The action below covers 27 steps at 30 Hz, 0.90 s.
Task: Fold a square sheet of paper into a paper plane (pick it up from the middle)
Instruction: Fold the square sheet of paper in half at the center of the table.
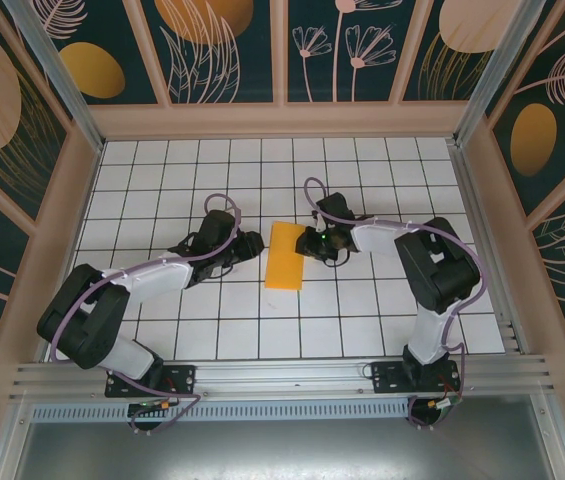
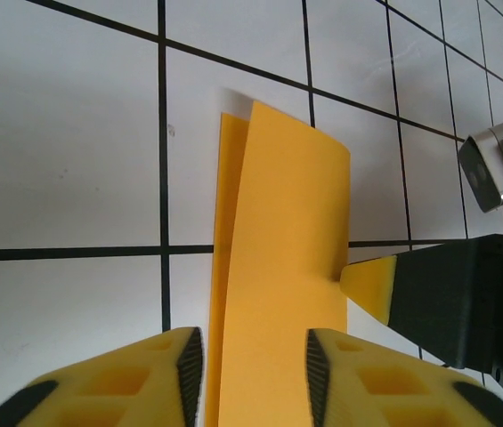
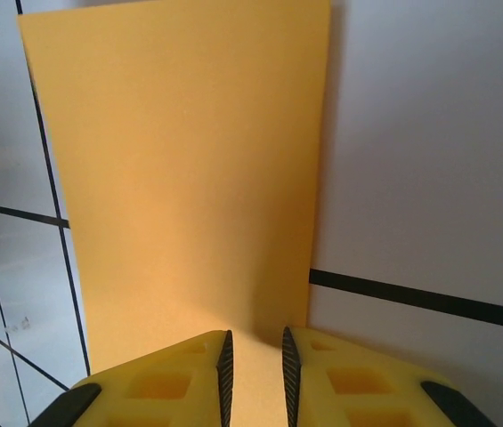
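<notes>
Closest in, the right fingers (image 3: 162,382) are two yellow blocks drawn almost together, their tips down on the near margin of the square sheet of paper (image 3: 180,178), close to one long edge. Orange shows in the slit between them, but I cannot tell whether they are nipping the paper or only pinning it flat. Either way, my guess is that they are there to anchor it, so it won't slide while the other arm works the crease.

The sheet lies in the middle of the white gridded worktop (image 1: 362,310), between the two arms, and it is already doubled into a long rectangle. From the left wrist you can see the upper layer bowing up a little, with the under layer peeking out along one side, so the fold looks soft, not pressed sharp.

The left fingers (image 2: 135,382) stand apart, released, in the air just off the sheet's left long edge, gripping nothing as far as I can judge.

The left arm (image 1: 152,275) reaches from its base at the near left, forearm low and angled inward to the sheet's left edge. The right arm (image 1: 432,260) rises over its base, elbow high, then bends back toward the middle, its wrist dipping to the sheet's right edge. The two face each other across the paper.
</notes>
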Each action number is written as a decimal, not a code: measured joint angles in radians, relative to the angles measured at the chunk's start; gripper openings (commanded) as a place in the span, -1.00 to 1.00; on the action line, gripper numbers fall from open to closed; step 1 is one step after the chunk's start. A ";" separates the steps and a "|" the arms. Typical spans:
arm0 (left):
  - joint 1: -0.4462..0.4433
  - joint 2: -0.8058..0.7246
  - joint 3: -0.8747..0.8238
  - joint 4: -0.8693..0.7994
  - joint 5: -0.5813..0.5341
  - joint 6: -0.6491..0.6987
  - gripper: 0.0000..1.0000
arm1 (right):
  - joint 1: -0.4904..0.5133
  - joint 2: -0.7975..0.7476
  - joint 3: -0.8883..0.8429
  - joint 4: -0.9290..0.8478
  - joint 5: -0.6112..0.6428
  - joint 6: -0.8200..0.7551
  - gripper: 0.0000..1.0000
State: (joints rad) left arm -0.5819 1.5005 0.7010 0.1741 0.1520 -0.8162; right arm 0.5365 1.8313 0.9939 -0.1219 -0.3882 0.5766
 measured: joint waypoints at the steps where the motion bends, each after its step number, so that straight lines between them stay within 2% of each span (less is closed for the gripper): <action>1: 0.000 0.001 0.000 0.000 0.006 -0.001 -0.14 | 0.000 -0.008 0.000 -0.010 0.002 -0.007 -0.43; 5: 0.000 0.039 0.011 0.002 0.055 0.000 -0.14 | 0.000 -0.082 -0.021 -0.007 0.002 -0.010 -0.41; 9: 0.000 0.114 0.045 0.001 0.103 0.000 -0.12 | 0.000 -0.139 -0.093 0.063 -0.010 0.055 -0.41; 15: 0.008 0.192 0.116 -0.002 0.154 0.015 -0.08 | 0.000 -0.138 -0.183 0.120 -0.024 0.148 -0.45; 27: 0.036 0.248 0.157 -0.006 0.205 0.030 -0.06 | 0.000 -0.109 -0.185 0.199 -0.064 0.190 -0.47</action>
State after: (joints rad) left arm -0.5457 1.7489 0.8577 0.1677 0.3573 -0.7860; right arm 0.5365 1.7222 0.8085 0.0772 -0.4519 0.7662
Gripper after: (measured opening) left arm 0.470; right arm 0.266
